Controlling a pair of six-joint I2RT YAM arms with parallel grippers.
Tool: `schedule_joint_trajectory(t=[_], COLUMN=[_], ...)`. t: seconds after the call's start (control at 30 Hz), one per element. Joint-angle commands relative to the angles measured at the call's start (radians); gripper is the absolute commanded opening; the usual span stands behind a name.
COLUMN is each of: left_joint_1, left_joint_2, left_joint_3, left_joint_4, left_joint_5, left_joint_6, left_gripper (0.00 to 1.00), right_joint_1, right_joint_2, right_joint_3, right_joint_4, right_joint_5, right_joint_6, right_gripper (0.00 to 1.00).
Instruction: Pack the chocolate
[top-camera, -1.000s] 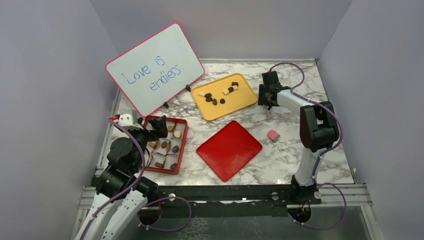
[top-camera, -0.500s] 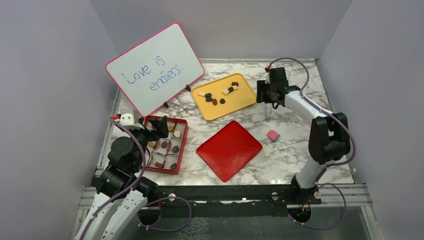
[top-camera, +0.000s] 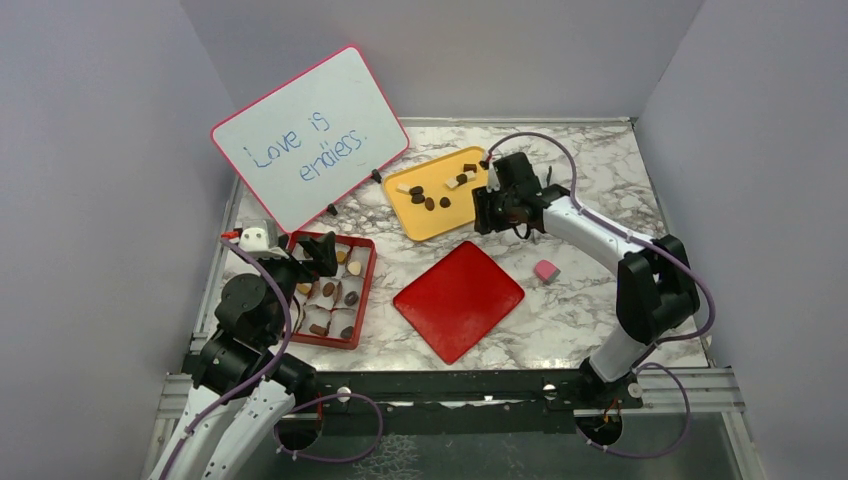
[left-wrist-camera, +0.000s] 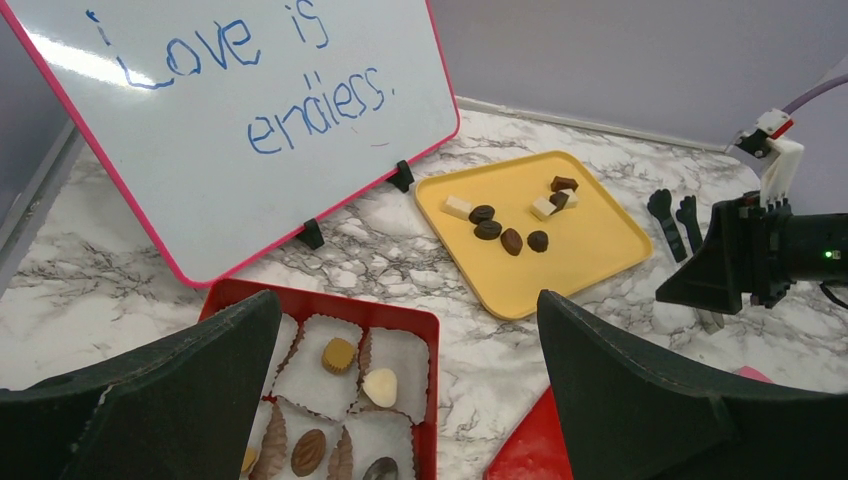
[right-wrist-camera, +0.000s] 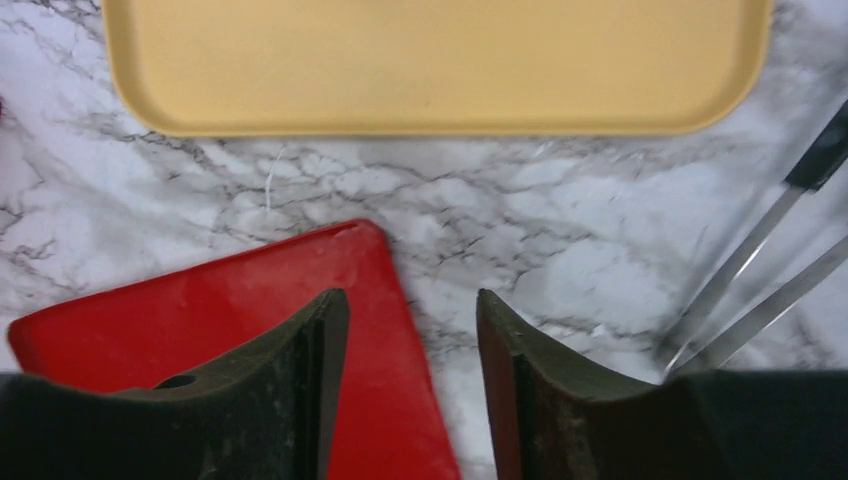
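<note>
Yellow tray (top-camera: 452, 218) at the back of the table (top-camera: 590, 300) holds about 8 loose pieces of chocolate (top-camera: 430, 197). More pieces sit in the red box (top-camera: 366, 285) under my left gripper (left-wrist-camera: 408, 310), which hovers there wide open and empty, out of the way. My right gripper (right-wrist-camera: 412, 305) hangs low just short of the tray's near edge, over a corner of the red lid (top-camera: 458, 298), jaws partly apart with nothing between them, which I judge to be lining up for a pick.
</note>
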Motion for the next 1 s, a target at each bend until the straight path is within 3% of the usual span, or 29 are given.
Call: schedule_joint_trajectory(t=[0.0, 0.17, 0.3, 0.47, 0.97], left_joint_1=[-0.002, -0.002, -0.002, -0.002, -0.002], left_joint_2=[-0.019, -0.027, -0.031, -0.033, -0.038], left_joint_3=[-0.005, -0.006, -0.006, -0.009, -0.008], left_joint_4=[0.015, 0.015, 0.015, 0.015, 0.015], left_joint_5=[0.027, 0.031, 0.035, 0.041, 0.032], left_joint_6=[0.012, 0.012, 0.012, 0.009, 0.014], left_gripper=[0.99, 0.99, 0.99, 0.99, 0.99], right_joint_1=[0.006, 0.058, 0.117, 0.156, 0.188], right_joint_2=[-0.014, -0.085, 0.051, 0.225, 0.380], right_joint_3=[-0.006, -0.118, 0.034, 0.206, 0.273], right_joint_4=[-0.058, 0.092, -0.177, -0.358, -0.368], right_joint_5=[0.039, -0.067, 0.037, 0.002, -0.048], right_joint_6=[0.366, 0.714, 0.957, 1.086, 1.238], right_gripper=[0.49, 0.46, 0.39, 0.30, 0.26])
